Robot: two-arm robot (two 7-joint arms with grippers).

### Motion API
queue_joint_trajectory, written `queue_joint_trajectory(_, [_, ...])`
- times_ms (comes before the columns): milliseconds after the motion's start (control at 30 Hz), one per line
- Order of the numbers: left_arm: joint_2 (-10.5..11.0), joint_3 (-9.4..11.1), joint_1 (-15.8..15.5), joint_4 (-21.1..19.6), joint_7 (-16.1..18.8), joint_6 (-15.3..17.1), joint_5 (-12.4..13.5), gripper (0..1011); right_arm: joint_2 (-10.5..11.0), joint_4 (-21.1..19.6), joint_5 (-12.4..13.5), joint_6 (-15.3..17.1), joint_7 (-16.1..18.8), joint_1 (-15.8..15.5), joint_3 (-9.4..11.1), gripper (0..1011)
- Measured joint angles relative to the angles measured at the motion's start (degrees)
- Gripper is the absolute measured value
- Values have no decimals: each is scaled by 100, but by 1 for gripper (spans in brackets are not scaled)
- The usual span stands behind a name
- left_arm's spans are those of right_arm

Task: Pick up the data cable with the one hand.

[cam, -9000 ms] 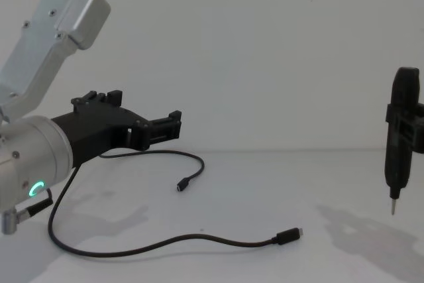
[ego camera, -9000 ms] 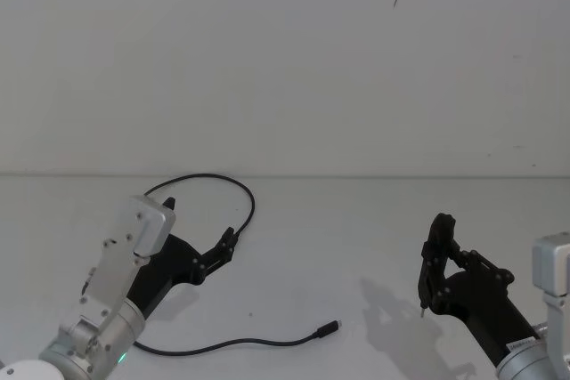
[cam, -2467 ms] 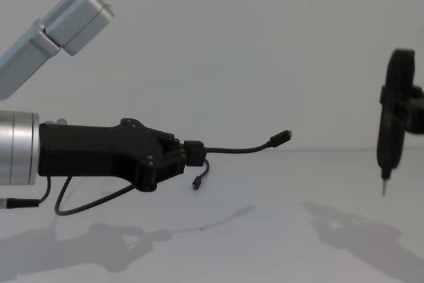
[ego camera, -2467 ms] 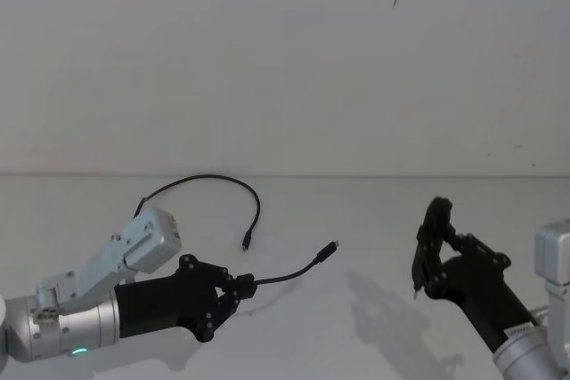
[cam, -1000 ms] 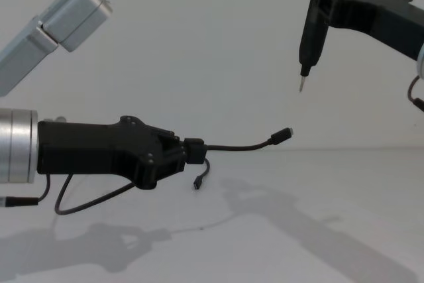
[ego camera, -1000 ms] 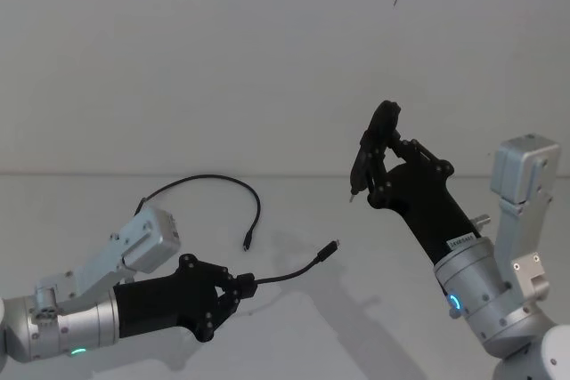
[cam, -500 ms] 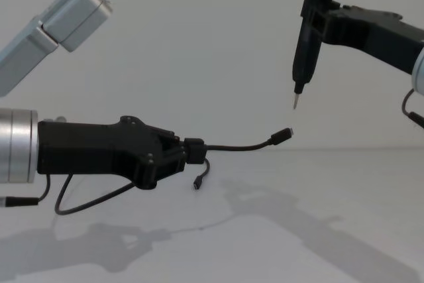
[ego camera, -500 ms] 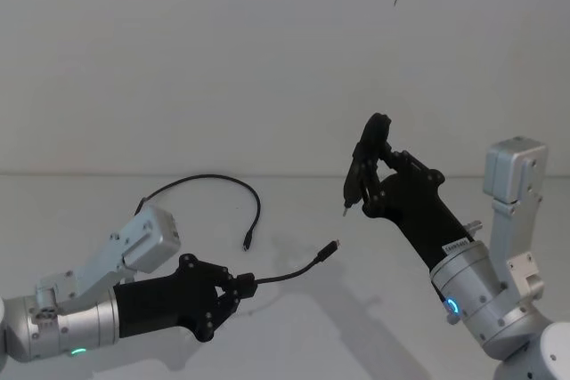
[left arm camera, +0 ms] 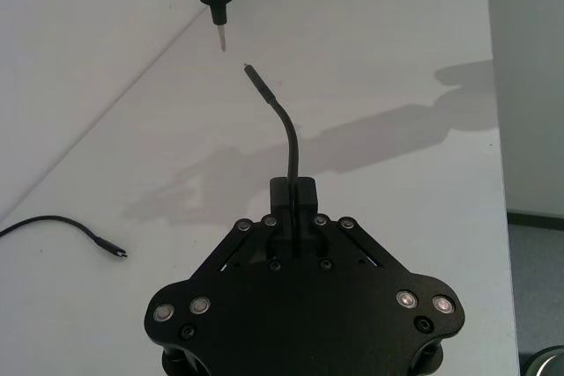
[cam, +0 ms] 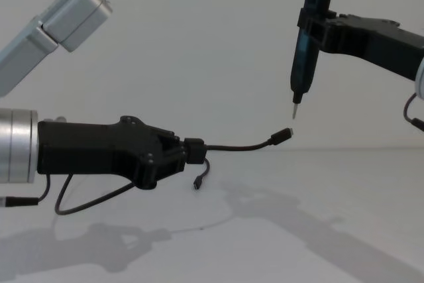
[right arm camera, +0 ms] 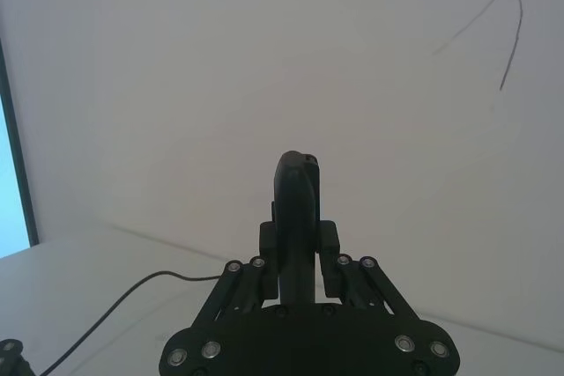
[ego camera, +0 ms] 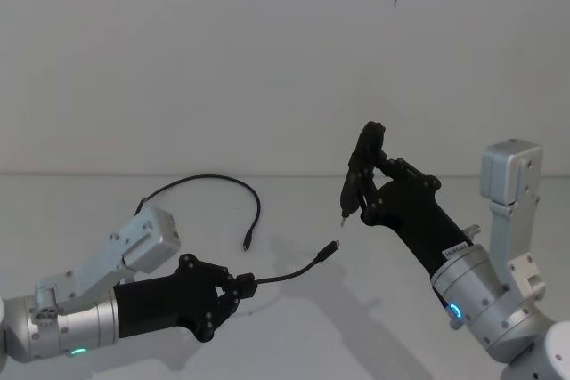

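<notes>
**Clearances.** The white table point(ego camera: 294, 335) is bounded at the far side by a plain wall point(ego camera: 267, 60). In the left wrist view a straight table edge point(left arm camera: 493, 129) is seen, with floor beyond it. Bare table surface is left open between the two arms and in front of them.

**Item count.**
- One data cable point(ego camera: 285, 273), with two plugs.
- Two grippers.
- One pen-shaped tool point(ego camera: 361, 175).

**Left gripper.** The left gripper point(ego camera: 239, 284) is held low above the table on the left and is pointed toward the centre. Its fingers are closed narrowly on the data cable, clamped a short way back from one end.

**Cable position.**
- From the clamp point, a short length is projected forward and upward, clear of the table, and ends in the lifted plug point(cam: 285, 134).
- The remaining length is trailed back behind the gripper in a loop on the table.
- The second plug point(ego camera: 246, 242) is seen low by the table, just beyond the fingertips.

**Right gripper.** The right gripper point(cam: 311, 21) is raised on the right and is closed around the pen-shaped tool, which is held nearly upright with the metal tip down. The tip is positioned just above the lifted plug, with a small gap between them.
</notes>
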Motion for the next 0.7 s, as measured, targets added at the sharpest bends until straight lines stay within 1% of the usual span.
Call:
queue_joint_trajectory(333, [0,0,0,0,0,0,0,42,27,-30,56,86,32,1,-40,269])
queue_joint_trajectory(700, [0,0,0,0,0,0,0,42,155,-124,83,245,59,-17,-70,269])
